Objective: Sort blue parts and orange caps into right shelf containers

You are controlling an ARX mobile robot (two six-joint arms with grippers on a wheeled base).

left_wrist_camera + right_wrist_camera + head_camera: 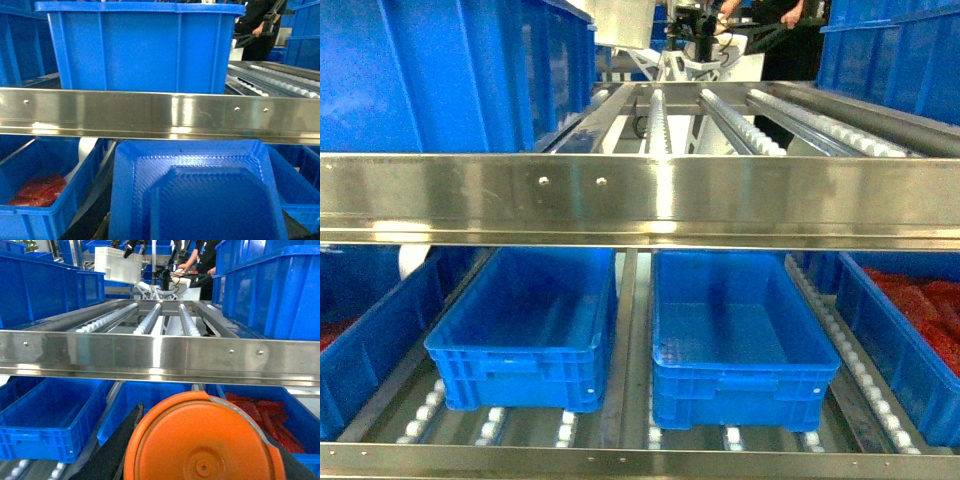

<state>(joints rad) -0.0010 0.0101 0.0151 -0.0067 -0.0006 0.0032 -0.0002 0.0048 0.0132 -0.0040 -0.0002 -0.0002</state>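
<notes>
With a blue part filling the left wrist view and an orange cap held in the right gripper's clenched jaws, both look ready for delivery, so next comes reaching over the two empty crates on the lower shelf; whether the left gripper grips its part I cannot tell.

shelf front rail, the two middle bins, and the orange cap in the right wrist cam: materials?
Horizontal silver shelf rail: looks like brushed stainless steel or aluminium; mirror-like blue reflections, small rivets.
Two empty blue rectangular bins: apparently moulded plastic, semi-gloss, with ribbed walls and rims.
Round orange cap: seemingly smooth moulded plastic, with soft sheen and a small centre dimple. It fills the view's foreground; the dark gripper fingers holding it are visible at its sides.
</notes>
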